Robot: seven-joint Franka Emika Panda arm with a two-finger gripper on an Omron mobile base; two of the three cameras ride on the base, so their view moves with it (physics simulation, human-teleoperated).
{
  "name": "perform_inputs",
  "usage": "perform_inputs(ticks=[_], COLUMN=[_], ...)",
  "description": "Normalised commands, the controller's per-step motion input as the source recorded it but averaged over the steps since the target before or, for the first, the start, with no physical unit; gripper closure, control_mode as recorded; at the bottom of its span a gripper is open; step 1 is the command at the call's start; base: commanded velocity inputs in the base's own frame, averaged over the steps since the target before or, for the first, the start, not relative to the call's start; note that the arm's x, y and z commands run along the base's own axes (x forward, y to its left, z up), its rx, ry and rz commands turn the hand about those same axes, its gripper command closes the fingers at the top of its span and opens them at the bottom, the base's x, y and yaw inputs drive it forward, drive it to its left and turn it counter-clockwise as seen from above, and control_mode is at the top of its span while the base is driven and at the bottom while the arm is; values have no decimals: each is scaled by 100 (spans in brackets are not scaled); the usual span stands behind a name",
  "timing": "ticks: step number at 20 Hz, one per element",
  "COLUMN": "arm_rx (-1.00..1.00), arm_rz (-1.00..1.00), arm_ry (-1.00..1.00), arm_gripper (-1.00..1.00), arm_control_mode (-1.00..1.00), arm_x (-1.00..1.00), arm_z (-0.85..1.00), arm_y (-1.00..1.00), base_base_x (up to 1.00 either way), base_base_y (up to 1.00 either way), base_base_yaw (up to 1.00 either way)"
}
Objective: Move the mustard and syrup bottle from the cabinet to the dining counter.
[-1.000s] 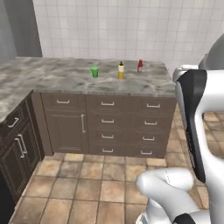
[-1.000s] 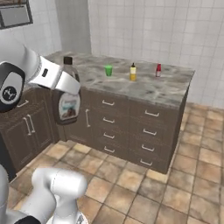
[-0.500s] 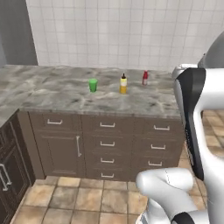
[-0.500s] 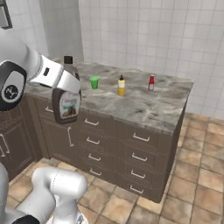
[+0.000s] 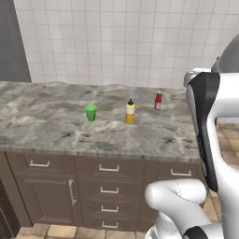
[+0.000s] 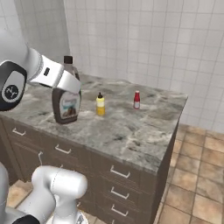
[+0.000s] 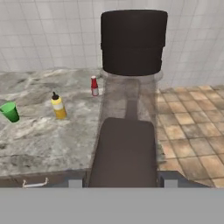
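Note:
The syrup bottle (image 6: 66, 104), dark brown with a pale label and dark cap, hangs upright in the air in front of the dining counter (image 6: 131, 131). My gripper (image 6: 71, 83) is shut on its upper body. In the hand view the syrup bottle (image 7: 125, 148) rises close to the lens, cap at the top, between my fingertips (image 7: 168, 180). The mustard (image 5: 130, 112), yellow with a dark nozzle, stands upright on the dining counter (image 5: 42, 123), also seen as the mustard (image 6: 100, 105) and the mustard (image 7: 58, 107). The cabinet is out of view.
A green cup (image 5: 90, 112) stands left of the mustard and a small red bottle (image 5: 158, 101) to its right, near the tiled wall. Dark drawers with silver handles (image 5: 108, 190) run under the top. Tiled floor (image 6: 197, 183) lies past the counter's right end.
The base has driven closer, so the counter and the things on it now look larger. The syrup bottle stays held in the gripper.

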Motion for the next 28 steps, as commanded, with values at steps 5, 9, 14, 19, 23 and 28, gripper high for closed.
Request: perform_inputs(ticks=[5, 9, 14, 19, 23, 28], arm_rx=[0, 0, 3, 23, 21, 10], arm_rz=[0, 0, 2, 37, 51, 56], arm_ry=[0, 0, 2, 0, 0, 0], arm_gripper=[100, 100, 100, 100, 100, 100], arm_control_mode=[100, 100, -100, -100, -100, -100], arm_x=[0, 0, 17, 73, 70, 87], arm_z=[0, 0, 0, -3, -10, -37], arm_y=[0, 0, -15, -91, -75, -54], base_base_x=[100, 100, 79, 0, 0, 0], base_base_y=[-63, -65, -50, 0, 0, 0], base_base_yaw=[0, 0, 0, 0, 0, 0])
